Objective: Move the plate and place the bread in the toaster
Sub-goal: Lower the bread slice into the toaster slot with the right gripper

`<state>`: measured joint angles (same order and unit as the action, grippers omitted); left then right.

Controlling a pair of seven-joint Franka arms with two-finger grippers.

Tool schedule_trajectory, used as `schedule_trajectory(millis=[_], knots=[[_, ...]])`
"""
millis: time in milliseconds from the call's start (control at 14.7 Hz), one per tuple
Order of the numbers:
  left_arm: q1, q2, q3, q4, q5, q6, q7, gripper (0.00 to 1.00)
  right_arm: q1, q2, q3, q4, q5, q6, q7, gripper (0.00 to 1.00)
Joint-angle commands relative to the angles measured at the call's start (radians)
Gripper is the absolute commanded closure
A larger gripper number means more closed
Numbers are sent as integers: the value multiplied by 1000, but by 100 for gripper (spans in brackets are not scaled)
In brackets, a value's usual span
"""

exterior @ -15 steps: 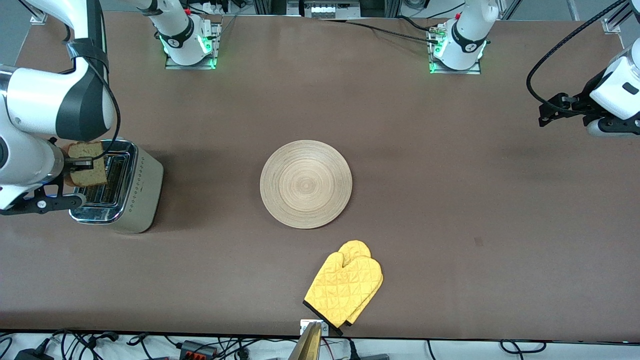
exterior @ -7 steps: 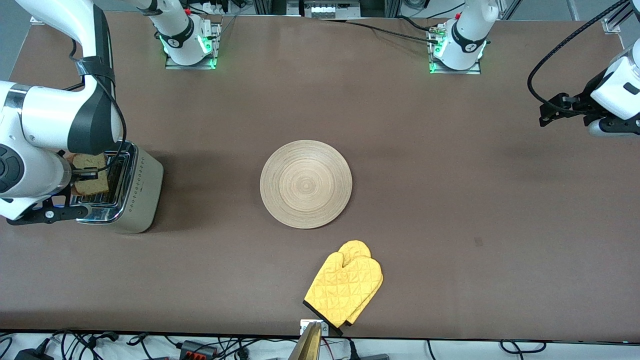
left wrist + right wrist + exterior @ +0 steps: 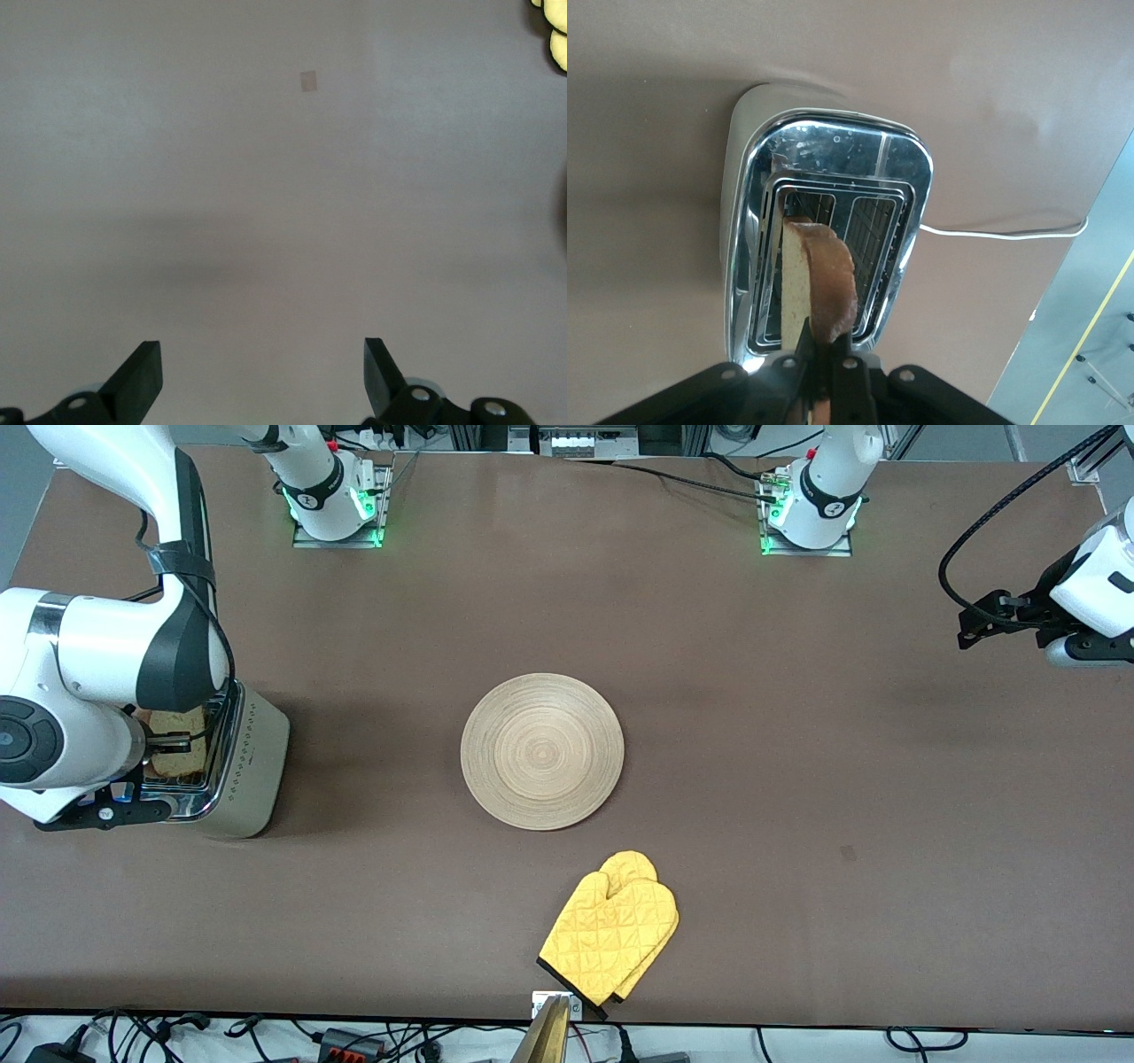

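Observation:
The wooden plate lies bare at the table's middle. The toaster stands at the right arm's end of the table, chrome top up. My right gripper is shut on the bread, held upright over the toaster's slots. In the right wrist view the bread hangs edge-on from the right gripper, its lower end in a slot of the toaster. My left gripper is open and empty, raised over bare table at the left arm's end; its arm waits.
A yellow oven mitt lies nearer the front camera than the plate, close to the table's front edge. The toaster's white cord runs off toward the table edge.
My right gripper has lowered the bread from above the toaster down into its slot. The left arm and the plate have not moved.

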<state>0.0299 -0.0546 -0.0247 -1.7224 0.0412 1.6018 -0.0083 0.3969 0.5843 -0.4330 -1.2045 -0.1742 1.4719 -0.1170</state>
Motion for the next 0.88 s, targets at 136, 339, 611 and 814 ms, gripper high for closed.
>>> schedule_trajectory(millis=[136, 339, 611, 814], knots=[[5, 4, 2, 14, -15, -16, 11, 0, 0, 12, 0, 7, 10, 31, 13, 100], [15, 4, 2, 14, -15, -17, 11, 0, 2, 6, 0, -55, 13, 109, 14, 100], [15, 4, 2, 14, -15, -17, 11, 0, 7, -1, 0, -69, 13, 114, 14, 100], [15, 4, 2, 14, -17, -17, 11, 0, -1, -1, 0, -69, 21, 119, 14, 100]])
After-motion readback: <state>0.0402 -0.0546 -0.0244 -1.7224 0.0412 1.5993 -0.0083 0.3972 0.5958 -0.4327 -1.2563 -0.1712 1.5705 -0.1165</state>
